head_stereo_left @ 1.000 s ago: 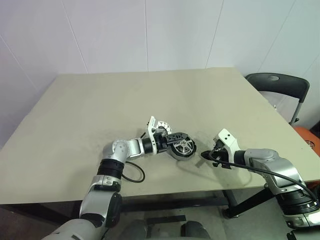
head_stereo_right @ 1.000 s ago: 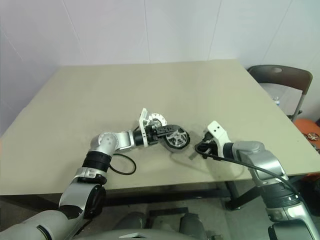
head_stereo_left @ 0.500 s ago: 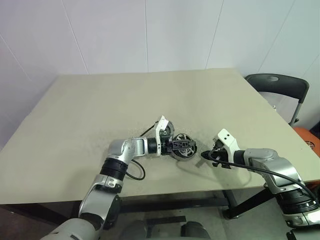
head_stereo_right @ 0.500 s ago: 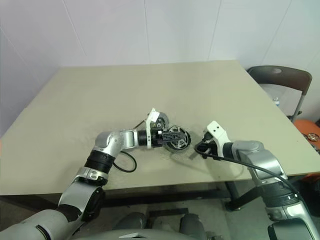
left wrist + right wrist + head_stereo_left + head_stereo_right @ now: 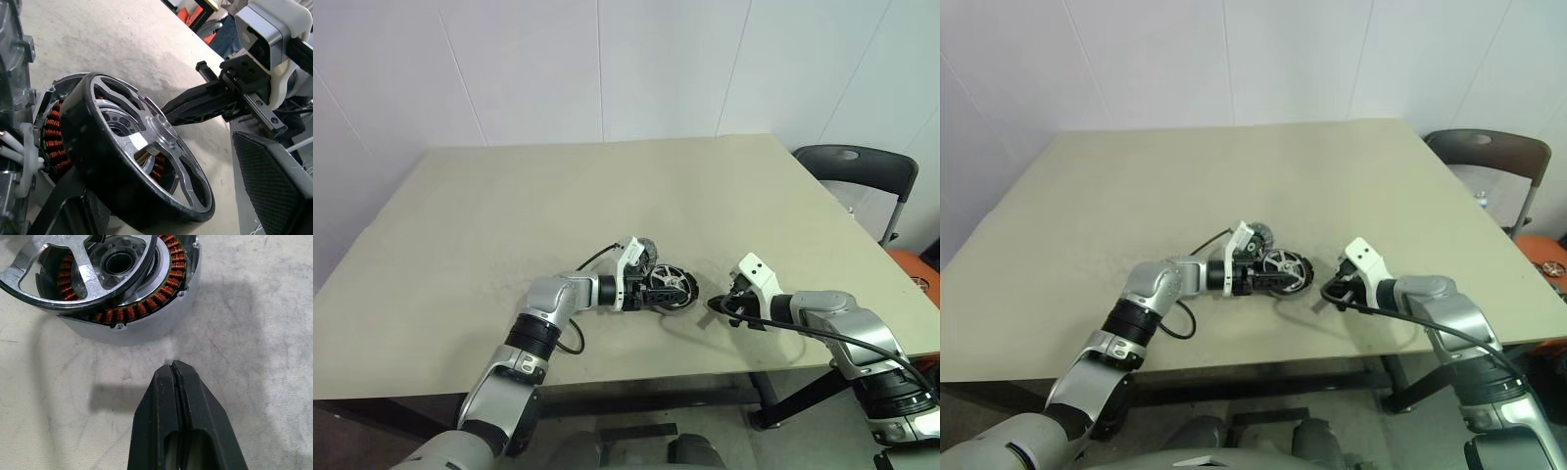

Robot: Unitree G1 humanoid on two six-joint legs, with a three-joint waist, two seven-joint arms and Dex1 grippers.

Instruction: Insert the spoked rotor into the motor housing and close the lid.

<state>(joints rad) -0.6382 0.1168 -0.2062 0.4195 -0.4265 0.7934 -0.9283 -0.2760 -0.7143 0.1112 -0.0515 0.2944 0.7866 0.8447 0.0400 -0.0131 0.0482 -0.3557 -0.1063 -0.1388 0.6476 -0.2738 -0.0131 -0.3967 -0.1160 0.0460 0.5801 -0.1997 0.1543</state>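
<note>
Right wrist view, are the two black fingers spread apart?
No, the right gripper's black fingers are pressed together, hanging above the bare table beside the round silver-grey motor housing.

Soft, even room light is falling from overhead, keeping the surface (image 5: 607,196) bright and the white wall pale, with no harsh glare. Faint shadows are pooling just under the arms near the front edge. Up close, the housing (image 5: 146,318) is casting a soft grey shadow on the surface, and the right gripper (image 5: 174,366) is throwing a darker patch beside its tip. The rotor (image 5: 146,166) is showing small highlights on its spokes, while a near finger (image 5: 274,186) is blurring out of focus.
</note>
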